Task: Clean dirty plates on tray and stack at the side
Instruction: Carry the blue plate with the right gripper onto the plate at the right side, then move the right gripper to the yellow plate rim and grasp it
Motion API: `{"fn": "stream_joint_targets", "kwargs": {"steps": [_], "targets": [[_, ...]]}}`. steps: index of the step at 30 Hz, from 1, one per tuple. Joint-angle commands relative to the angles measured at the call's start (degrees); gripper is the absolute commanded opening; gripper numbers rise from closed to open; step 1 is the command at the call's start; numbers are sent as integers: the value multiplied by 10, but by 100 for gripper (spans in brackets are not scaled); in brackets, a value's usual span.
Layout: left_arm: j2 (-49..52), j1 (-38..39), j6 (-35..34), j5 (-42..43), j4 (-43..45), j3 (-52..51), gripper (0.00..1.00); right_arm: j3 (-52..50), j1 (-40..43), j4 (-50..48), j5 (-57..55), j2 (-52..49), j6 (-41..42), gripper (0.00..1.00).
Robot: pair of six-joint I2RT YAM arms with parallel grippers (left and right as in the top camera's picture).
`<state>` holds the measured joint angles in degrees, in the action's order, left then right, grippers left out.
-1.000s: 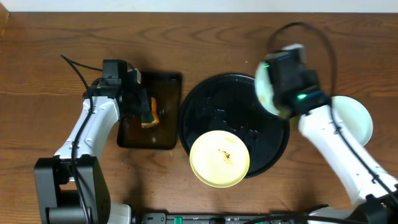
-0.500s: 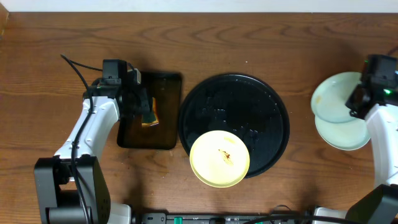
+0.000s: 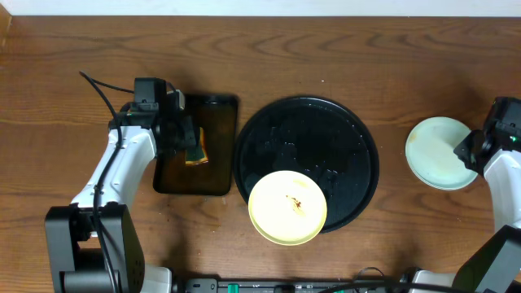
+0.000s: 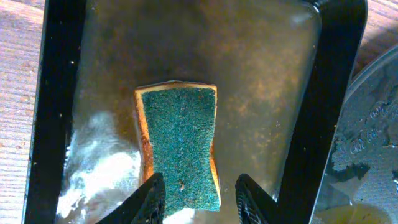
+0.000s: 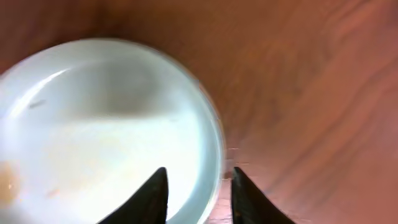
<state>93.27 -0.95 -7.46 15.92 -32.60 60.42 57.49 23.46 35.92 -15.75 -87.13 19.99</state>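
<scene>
Nearest me, the yellow plate (image 3: pixel 287 207) sits on the front rim of the tray (image 3: pixel 309 130), brown smear at ctr. Further back on the R side I see a pale green plate (image 3: pixel 435 152) on the counter (image 3: pixel 391 57), well clear of the tray. My R hand (image 5: pixel 199 173) is above its rim, fingers apart (not pinching). L hand (image 4: pixel 199 182) is released too, over the sponge (image 4: pixel 180 137) in the small black tray (image 4: pixel 56 93).
</scene>
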Motion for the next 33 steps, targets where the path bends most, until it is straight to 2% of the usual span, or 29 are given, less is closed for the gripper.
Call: {"fn": "stream_joint_targets", "kwargs": {"steps": [1,3,6,8,11,14,22,25,28,31,33], "targets": [[2,2,3,-5,-1,0,39,9,-17,-12,185,18,-37,35],[2,2,3,-5,-1,0,39,9,-38,-12,299,20,-74,35],[2,2,3,-5,-1,0,39,9,-84,11,399,19,-109,35],[2,2,3,-5,-1,0,40,9,-121,29,409,19,-115,37],[3,2,3,-5,-1,0,43,8,-198,58,406,16,-133,45],[3,2,3,-5,-1,0,45,8,-266,86,378,6,-138,48],[3,2,3,-5,-5,-3,46,7,-424,135,371,-64,-114,42],[3,2,3,-5,-6,-3,46,7,-459,138,334,-99,-66,40],[3,2,3,-5,-7,-3,45,7,-480,136,331,-133,-61,39],[3,2,3,-5,-10,-3,46,7,-487,134,330,-161,-54,31],[3,2,3,-5,-12,-3,45,7,-487,128,318,-173,-44,20]]}}
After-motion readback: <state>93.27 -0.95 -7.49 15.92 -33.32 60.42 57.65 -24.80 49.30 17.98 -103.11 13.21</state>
